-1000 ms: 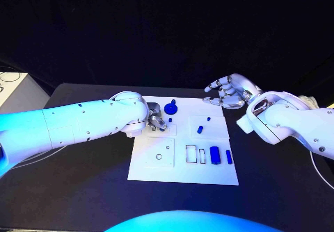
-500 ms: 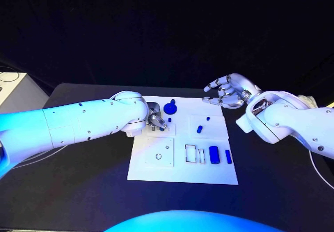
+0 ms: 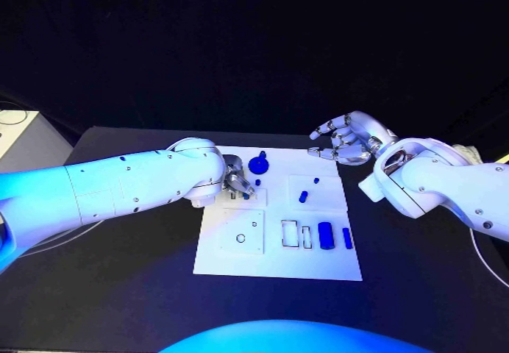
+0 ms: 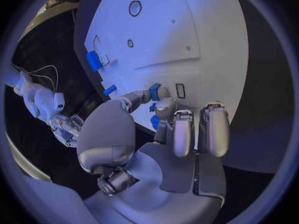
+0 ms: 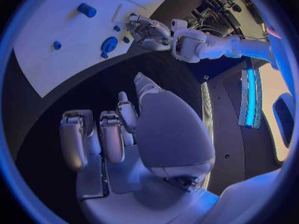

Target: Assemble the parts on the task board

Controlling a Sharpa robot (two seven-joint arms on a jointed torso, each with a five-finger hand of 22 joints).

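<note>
Blue plastic is what I'm working with: a small blue peg (image 4: 154, 91) pinched between the fingertips of my left hand (image 3: 235, 184), which is down over the upper-left part of the white task board (image 3: 278, 266) on the black table (image 3: 127, 294). The left wrist view shows the pinch plainly, with the other fingers curled alongside and a small rectangular slot (image 4: 181, 90) just beside the tips. I judge the peg light, stiff and a bit slick (hard moulded plastic, by the look), so it is best held at its sides, leaving the lower end free to enter a hole.

Moving right across the board, a round blue knob (image 3: 260, 163) stands near the far edge, a short blue piece (image 3: 304, 196) lies on a raised tile, and a fat blue cylinder (image 3: 326, 235) with a thin blue bar (image 3: 347, 238) beside it sits at the right.

My right hand (image 3: 345, 137) hangs above the table just off the board's far right corner, fingers loosely curled and apart, holding nothing.
</note>
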